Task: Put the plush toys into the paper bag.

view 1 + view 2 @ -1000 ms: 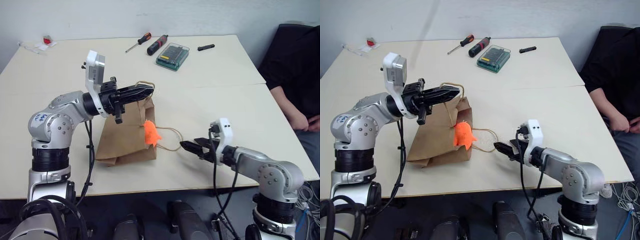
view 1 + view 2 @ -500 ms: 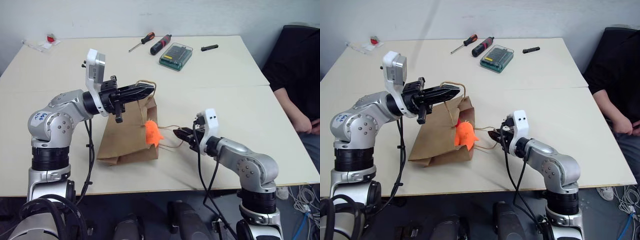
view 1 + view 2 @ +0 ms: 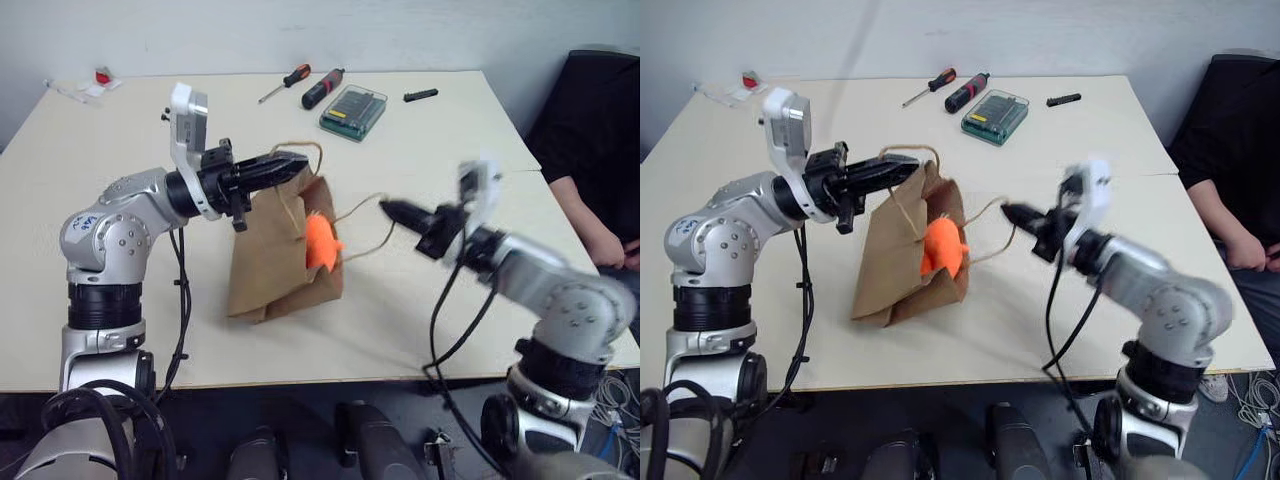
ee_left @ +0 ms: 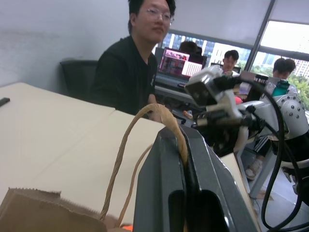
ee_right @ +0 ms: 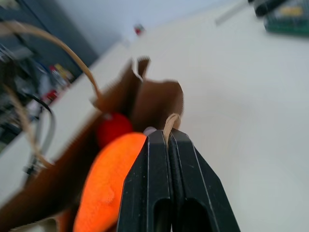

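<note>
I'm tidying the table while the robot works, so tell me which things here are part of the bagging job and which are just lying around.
Part of the job:
- paper bag, each cord handle pinched by the left gripper and right gripper
- orange plush toy at the bag's mouth
- red plush toy inside the bag

Just lying about:
- green box
- two screwdrivers
- small black piece

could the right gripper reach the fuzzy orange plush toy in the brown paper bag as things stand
Probably not: the right gripper is shut on the bag's tan cord handle, so it isn't free, though the orange toy sits close by.
</note>
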You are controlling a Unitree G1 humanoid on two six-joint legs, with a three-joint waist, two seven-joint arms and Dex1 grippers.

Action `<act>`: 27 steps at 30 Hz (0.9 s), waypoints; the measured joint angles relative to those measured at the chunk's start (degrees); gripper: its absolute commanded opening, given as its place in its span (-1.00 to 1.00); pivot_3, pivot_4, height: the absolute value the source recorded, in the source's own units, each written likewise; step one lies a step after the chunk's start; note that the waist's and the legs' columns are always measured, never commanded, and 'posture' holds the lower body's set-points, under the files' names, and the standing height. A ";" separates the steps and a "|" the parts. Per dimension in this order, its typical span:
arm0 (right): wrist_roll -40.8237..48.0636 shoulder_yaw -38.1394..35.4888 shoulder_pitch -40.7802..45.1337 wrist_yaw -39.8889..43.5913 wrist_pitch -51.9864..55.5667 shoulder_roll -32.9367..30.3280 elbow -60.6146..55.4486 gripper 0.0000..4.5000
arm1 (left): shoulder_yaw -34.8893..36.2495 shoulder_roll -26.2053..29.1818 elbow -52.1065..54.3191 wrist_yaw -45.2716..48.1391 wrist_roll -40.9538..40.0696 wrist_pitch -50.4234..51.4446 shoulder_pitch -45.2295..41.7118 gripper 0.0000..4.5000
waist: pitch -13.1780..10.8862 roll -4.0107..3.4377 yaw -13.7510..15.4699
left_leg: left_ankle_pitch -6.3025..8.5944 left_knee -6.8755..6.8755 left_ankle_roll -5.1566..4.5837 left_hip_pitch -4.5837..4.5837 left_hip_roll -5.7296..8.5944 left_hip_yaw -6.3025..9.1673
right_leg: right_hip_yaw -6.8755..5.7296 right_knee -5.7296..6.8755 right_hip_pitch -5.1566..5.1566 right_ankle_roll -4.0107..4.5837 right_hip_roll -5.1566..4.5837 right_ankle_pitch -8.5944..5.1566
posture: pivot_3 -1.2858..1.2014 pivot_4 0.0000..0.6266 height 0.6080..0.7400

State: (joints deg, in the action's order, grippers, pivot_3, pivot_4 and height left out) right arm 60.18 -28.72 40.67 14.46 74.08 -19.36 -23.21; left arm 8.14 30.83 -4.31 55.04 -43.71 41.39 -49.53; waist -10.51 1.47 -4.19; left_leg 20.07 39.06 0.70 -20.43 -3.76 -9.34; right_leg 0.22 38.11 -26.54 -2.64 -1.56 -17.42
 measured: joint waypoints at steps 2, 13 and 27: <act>6.93 -3.32 3.96 1.67 -0.41 -5.46 0.73 -0.99 | 0.09 -0.45 -1.87 0.07 0.66 -1.11 -1.04 -1.00 | 0.00 0.00 0.38 | 0.00 -0.06 -0.01 0.00 -0.03 0.03 | -0.05 -0.13 0.04 0.00 0.03 0.00 | 0.03 -0.52 1.00; 0.39 7.97 -3.31 8.32 -10.17 -15.06 2.26 -0.99 | -0.09 -8.23 -8.19 -2.56 3.45 -4.92 -2.26 -1.00 | 0.02 0.04 1.17 | 0.01 -0.02 -0.04 -0.07 -0.02 0.00 | 0.00 -0.17 0.03 -0.09 0.00 0.05 | 0.03 -0.52 1.00; 4.46 3.25 -4.37 7.97 -14.68 -18.66 2.33 -0.99 | 3.23 -8.30 -10.13 -2.93 0.96 -0.94 -9.00 -1.00 | 0.01 0.02 1.29 | 0.00 0.02 -0.05 -0.06 -0.02 0.00 | -0.01 -0.15 0.03 -0.11 0.01 0.06 | 0.03 -0.52 1.00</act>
State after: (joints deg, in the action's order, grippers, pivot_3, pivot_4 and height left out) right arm 64.64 -25.46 36.30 22.42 59.40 -38.02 -20.88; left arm 11.37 22.53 -14.44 52.11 -42.75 40.45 -58.53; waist -10.50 1.49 -2.91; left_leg 20.07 39.07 0.65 -20.49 -3.78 -9.35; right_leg 0.20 37.96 -26.51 -2.74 -1.55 -17.36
